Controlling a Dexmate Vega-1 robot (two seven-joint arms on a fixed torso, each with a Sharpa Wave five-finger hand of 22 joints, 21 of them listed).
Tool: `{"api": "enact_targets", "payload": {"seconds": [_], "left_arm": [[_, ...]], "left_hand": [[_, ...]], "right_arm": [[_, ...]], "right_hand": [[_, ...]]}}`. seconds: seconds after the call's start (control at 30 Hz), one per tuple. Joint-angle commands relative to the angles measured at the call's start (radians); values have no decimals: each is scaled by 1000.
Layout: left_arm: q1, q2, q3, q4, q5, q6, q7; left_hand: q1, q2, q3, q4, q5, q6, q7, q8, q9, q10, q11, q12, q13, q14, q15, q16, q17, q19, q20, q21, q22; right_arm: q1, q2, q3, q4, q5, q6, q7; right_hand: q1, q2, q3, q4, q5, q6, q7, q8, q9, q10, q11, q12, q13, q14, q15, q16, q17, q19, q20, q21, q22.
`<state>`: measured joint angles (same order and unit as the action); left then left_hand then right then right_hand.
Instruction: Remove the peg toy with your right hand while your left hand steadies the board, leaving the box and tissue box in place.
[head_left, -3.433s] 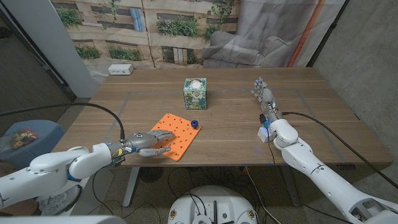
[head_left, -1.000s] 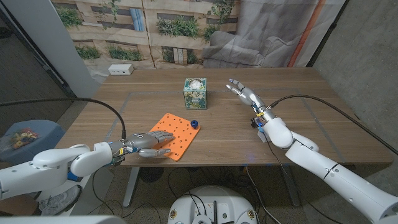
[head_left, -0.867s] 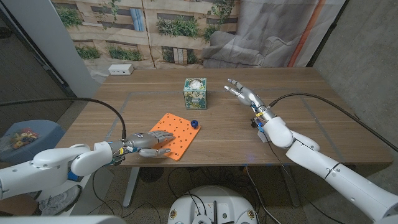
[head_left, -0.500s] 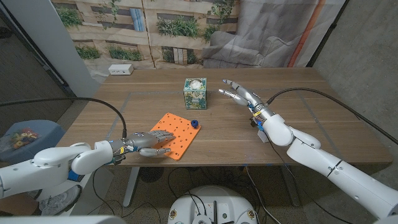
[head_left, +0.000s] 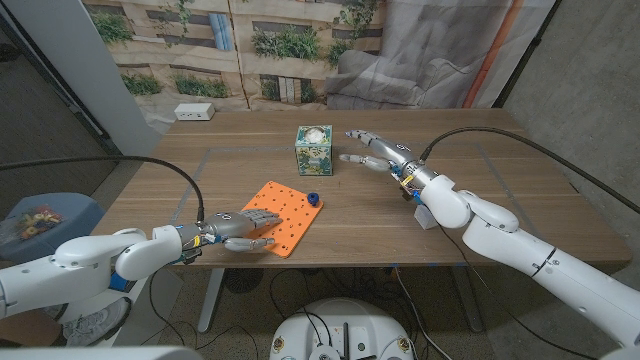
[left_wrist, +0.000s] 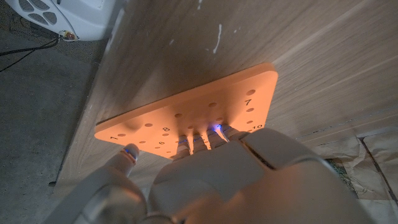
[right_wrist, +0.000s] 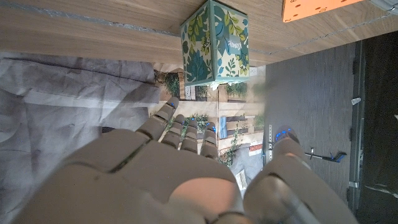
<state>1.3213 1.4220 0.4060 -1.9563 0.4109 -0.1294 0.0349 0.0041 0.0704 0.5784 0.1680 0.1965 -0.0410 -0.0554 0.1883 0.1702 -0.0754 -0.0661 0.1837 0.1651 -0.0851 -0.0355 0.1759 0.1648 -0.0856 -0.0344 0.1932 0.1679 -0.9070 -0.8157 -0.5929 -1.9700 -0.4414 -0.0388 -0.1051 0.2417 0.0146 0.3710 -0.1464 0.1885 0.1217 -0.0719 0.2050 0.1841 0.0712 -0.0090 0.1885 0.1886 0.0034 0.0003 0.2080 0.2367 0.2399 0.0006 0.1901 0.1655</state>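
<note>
While the left hand (head_left: 243, 228) presses down on the near end of the orange board (head_left: 283, 216) at the lower left of centre in the head view, half of the job looks to be in place: the board is steadied. Its palm covers the board's near part with the fingers laid along the holes, and the left wrist view shows the fingertips (left_wrist: 205, 138) on the board's numbered face. It grips nothing; it only bears down.

Just right of that, at the board's far right corner, the small blue peg toy (head_left: 313, 198) stands in its hole, so the removal itself is not yet done.

Up from it, near the middle of the frame, the leafy tissue box (head_left: 314, 149) sits upright on the wooden surface (head_left: 500, 190), well apart from the board. A white box (head_left: 193, 112) lies at the far upper left of the surface, near the back edge.

Right of the tissue box, the right hand (head_left: 385, 154) hangs above the surface with its fingers spread and nothing in it. It is near the tissue box and well apart from the peg. What is left, as I judge it, is the whole of the right hand's share: reaching the peg, pinching it and lifting it out.
</note>
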Motion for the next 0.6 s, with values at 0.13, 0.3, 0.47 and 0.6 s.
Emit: {"api": "enact_targets", "payload": {"seconds": [0.13,0.3,0.47,0.6], "left_arm": [[4,15,5,-10,-8,11,7],[2,14,8,-11,-10,7,9],[0,16,11,-9,-7,2,9],[0,16,12,-7,-5,4,13]], "left_hand": [[9,105,7,-5,9,7,-2,2,2,11,-1,5,6,3,-34,5,3,2,-103,7,3],[10,106,9,-5,9,8,-1,2,3,15,0,6,6,4,-34,5,3,3,-103,6,3],[10,106,11,-5,9,9,-1,2,3,17,0,6,6,4,-33,4,3,4,-102,6,3],[10,106,13,-5,9,10,-1,2,3,19,4,6,6,4,-33,3,4,4,-102,5,3]], "right_arm": [[67,-32,-49,-111,-118,-145,237],[76,-37,-60,-137,-130,-177,296],[85,-39,-75,-158,-162,-199,334],[89,-36,-83,-171,-182,-215,355]], "right_hand": [[84,-7,26,-30,-1,-24,-12,3,7,-64,-6,-10,7,-68,19,-15,-3,-38,1,-12,3],[109,-6,35,-30,5,-44,-16,-2,9,-104,4,-13,8,-104,34,-19,-4,-65,6,-14,3],[121,-7,38,-30,9,-54,-19,-3,10,-121,7,-11,9,-118,47,-19,-4,-76,18,-14,3],[138,-14,42,-30,13,-74,-35,-6,11,-88,-14,7,10,-95,40,-3,-4,-68,21,-6,3]]}}
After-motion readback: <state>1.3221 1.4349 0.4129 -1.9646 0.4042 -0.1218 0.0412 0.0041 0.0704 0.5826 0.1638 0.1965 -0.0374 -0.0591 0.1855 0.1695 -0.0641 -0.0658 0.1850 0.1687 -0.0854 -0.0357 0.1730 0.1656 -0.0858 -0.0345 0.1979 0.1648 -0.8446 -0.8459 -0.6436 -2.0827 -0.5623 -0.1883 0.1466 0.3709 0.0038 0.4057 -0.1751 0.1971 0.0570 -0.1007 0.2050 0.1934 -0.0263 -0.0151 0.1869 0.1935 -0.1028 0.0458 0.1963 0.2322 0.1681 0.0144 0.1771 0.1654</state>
